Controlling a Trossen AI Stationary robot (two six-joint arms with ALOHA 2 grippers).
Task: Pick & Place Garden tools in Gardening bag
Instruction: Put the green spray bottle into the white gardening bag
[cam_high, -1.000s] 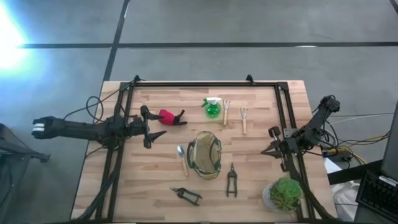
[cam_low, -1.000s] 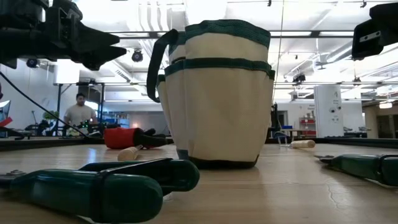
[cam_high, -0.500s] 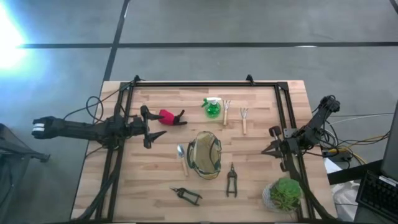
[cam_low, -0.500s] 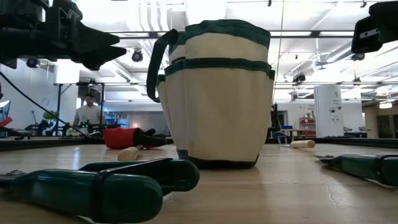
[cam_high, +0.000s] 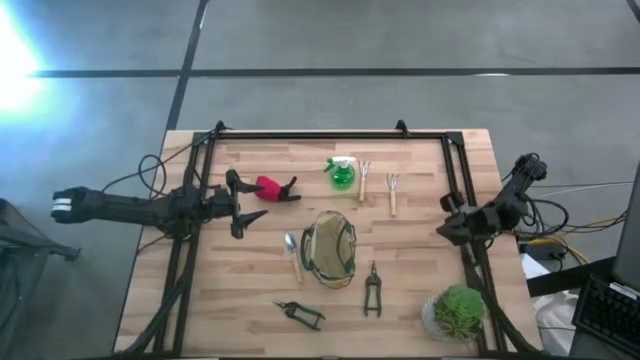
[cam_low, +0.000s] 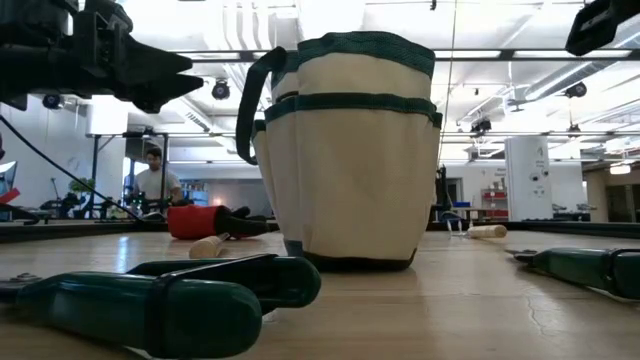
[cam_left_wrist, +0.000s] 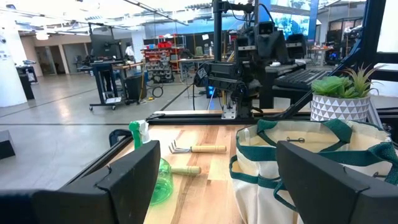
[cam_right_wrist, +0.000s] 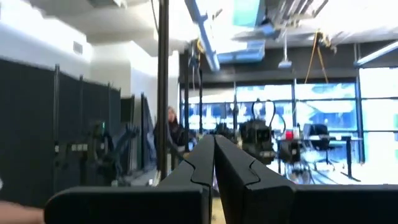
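Note:
The khaki gardening bag (cam_high: 330, 248) stands upright on its base mid-table; it also shows in the low view (cam_low: 350, 150). Around it lie the red-and-black tool (cam_high: 273, 188), the green spray bottle (cam_high: 342, 174), two forks (cam_high: 365, 180) (cam_high: 393, 192), the trowel (cam_high: 293, 255) and two pruners (cam_high: 372, 290) (cam_high: 300, 314). My left gripper (cam_high: 243, 205) hangs open and empty above the table, left of the bag and beside the red tool; its wrist view (cam_left_wrist: 230, 186) looks toward the bag (cam_left_wrist: 311, 162). My right gripper (cam_high: 446, 217) is shut and empty near the table's right edge (cam_right_wrist: 214, 162).
A bushy potted plant (cam_high: 458, 312) stands at the near right corner. A dark frame rail (cam_high: 330, 135) runs along the table's far edge and down both sides. A person (cam_low: 155, 180) is in the room beyond the table.
My right gripper has risen and drawn back a little toward the table's right edge, staying shut. The person in the background has walked a little to the right.

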